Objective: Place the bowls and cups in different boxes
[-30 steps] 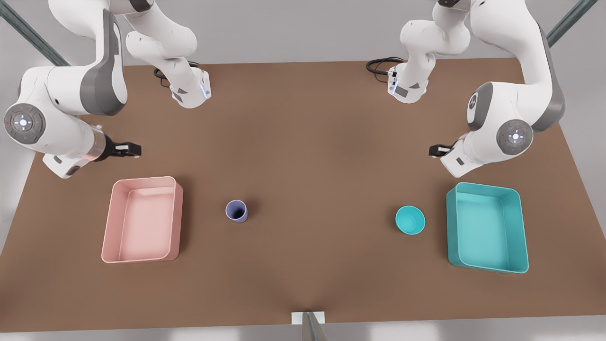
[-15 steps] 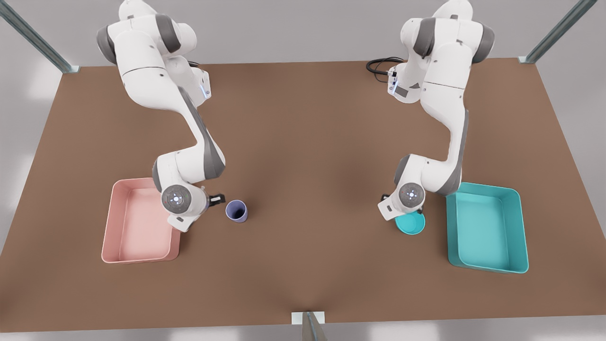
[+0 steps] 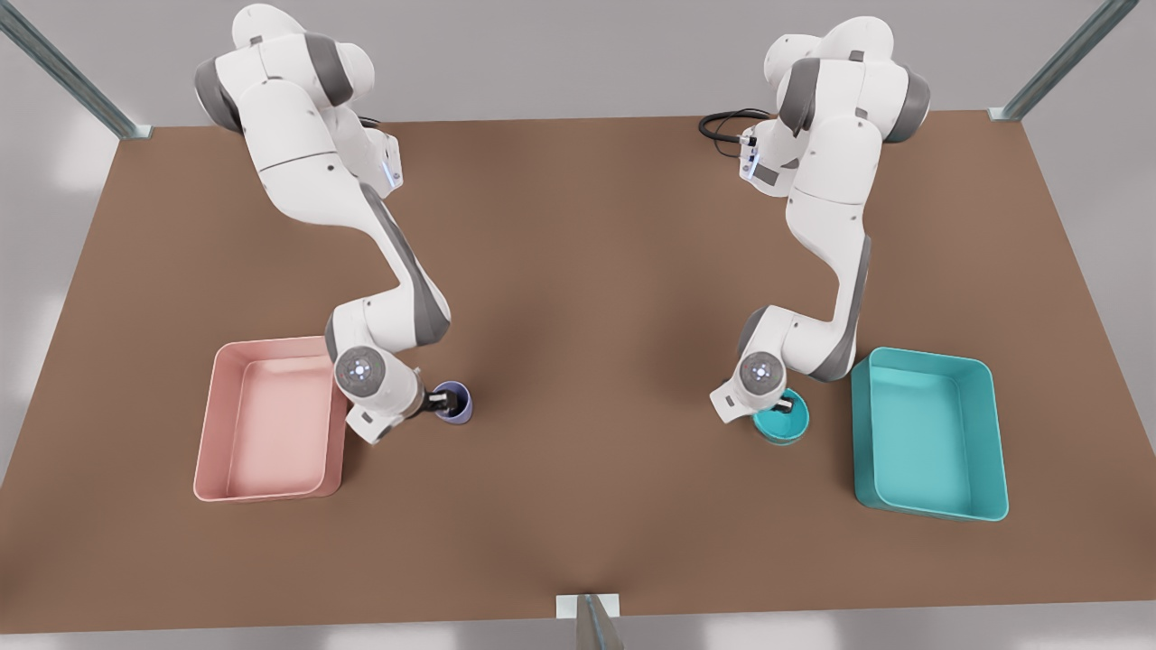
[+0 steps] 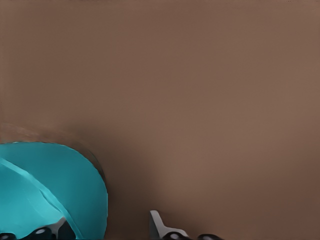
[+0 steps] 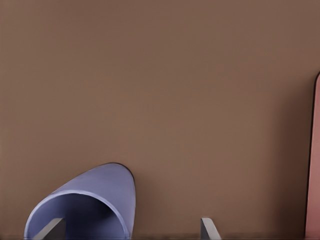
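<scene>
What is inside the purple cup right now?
One finger of the right tool reaches inside the purple cup, the other stays outside its wall. The cup's dark bottom is covered by the tool. Likewise, the left tool dips into the teal bowl.

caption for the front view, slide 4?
Right gripper straddles the cup rim beside pink box; left gripper straddles the bowl rim.

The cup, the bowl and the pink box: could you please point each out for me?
cup [image 3: 461, 403], front view, lavender outer wall.
bowl [image 3: 784, 428], front view, teal near rim.
pink box [image 3: 271, 424], front view, bare floor.
</scene>
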`<state>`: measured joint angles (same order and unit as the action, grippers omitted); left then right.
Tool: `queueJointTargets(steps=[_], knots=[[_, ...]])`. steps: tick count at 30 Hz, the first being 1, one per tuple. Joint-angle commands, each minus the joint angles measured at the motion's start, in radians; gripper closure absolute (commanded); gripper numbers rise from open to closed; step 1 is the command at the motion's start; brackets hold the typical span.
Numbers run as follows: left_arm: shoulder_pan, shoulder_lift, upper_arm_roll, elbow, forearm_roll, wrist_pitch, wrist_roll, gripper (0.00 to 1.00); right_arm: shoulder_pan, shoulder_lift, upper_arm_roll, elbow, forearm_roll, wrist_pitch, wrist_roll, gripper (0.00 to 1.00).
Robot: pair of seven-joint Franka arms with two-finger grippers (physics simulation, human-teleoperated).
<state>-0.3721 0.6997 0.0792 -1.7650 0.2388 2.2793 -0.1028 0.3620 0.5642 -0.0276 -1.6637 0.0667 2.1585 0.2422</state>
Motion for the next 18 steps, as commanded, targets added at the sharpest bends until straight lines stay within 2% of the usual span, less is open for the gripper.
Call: queueJointTargets(steps=[1,4,8,9,10,13,14,15,17,18], knots=[[-0.001,-0.006,0.001,0.005,-0.052,-0.004,-0.092,0.72,0.006,-0.003,0.0,-0.017,0.002,0.05,0.118,0.0],[-0.007,-0.014,0.001,0.007,-0.052,-0.006,-0.127,0.79,0.011,0.003,0.0,-0.079,0.002,0.126,0.117,0.0],[-0.014,-0.029,0.001,0.022,-0.053,-0.044,-0.143,0.79,0.017,0.032,0.0,-0.077,0.001,0.144,0.117,0.0],[-0.014,-0.037,0.001,0.032,-0.053,-0.067,-0.143,0.79,0.015,0.036,0.0,-0.077,0.001,0.146,0.117,0.06],[-0.017,-0.049,0.001,0.061,-0.053,-0.122,-0.143,0.79,0.015,0.051,0.0,-0.073,0.001,0.146,0.115,0.26],[-0.018,-0.173,0.054,0.148,0.002,-0.437,-0.141,0.79,0.015,0.052,0.0,-0.065,-0.001,0.141,0.111,0.7],[0.002,-0.207,0.065,0.148,0.141,-0.503,-0.14,0.79,0.017,0.052,0.0,-0.062,-0.002,0.136,0.101,0.73],[0.091,-0.224,0.065,0.15,0.162,-0.5,-0.138,0.79,0.017,0.051,0.0,-0.057,-0.002,0.132,0.104,0.79],[0.236,-0.22,0.065,0.144,0.165,-0.442,-0.023,0.79,0.018,0.042,0.0,-0.044,-0.001,0.121,0.109,0.79],[0.251,-0.21,0.065,0.139,0.195,-0.442,0.0,0.79,0.017,0.033,0.0,-0.034,0.001,0.101,0.104,0.79]])
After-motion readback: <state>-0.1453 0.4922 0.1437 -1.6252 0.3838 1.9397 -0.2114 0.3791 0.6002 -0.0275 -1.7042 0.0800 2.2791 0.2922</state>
